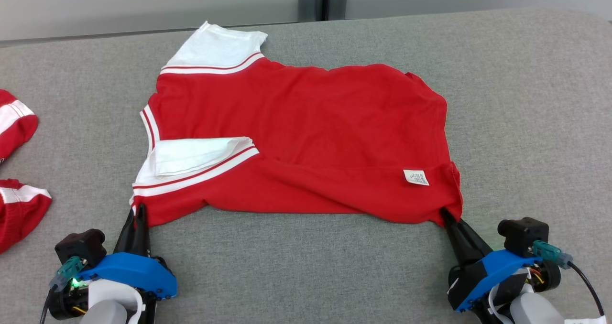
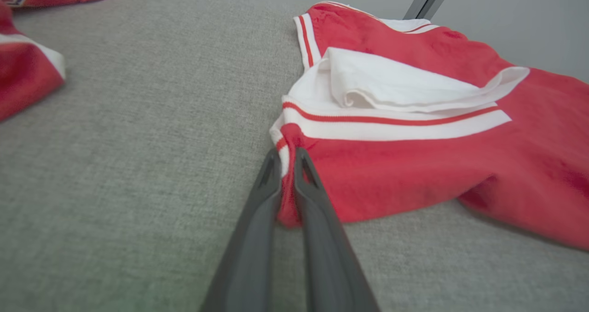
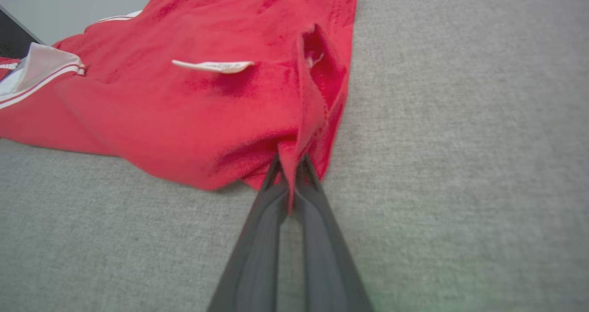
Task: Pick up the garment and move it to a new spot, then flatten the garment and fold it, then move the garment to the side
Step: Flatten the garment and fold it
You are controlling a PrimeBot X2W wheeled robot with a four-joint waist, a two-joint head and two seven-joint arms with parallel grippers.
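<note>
Head view: left tool (image 1: pixel 137 215), right tool (image 1: pixel 447 217) each pinch garment (image 1: pixel 306 133) corners; right tip hidden.

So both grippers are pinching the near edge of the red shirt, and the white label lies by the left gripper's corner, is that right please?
Not quite: the head view shows the white label lying by the corner held by the right gripper, not the left gripper. Both do pinch the near edge of the red shirt.

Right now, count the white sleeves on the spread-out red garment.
2. The far sleeve lies at the garment's back-left corner; the near sleeve is folded over the red body.
</note>
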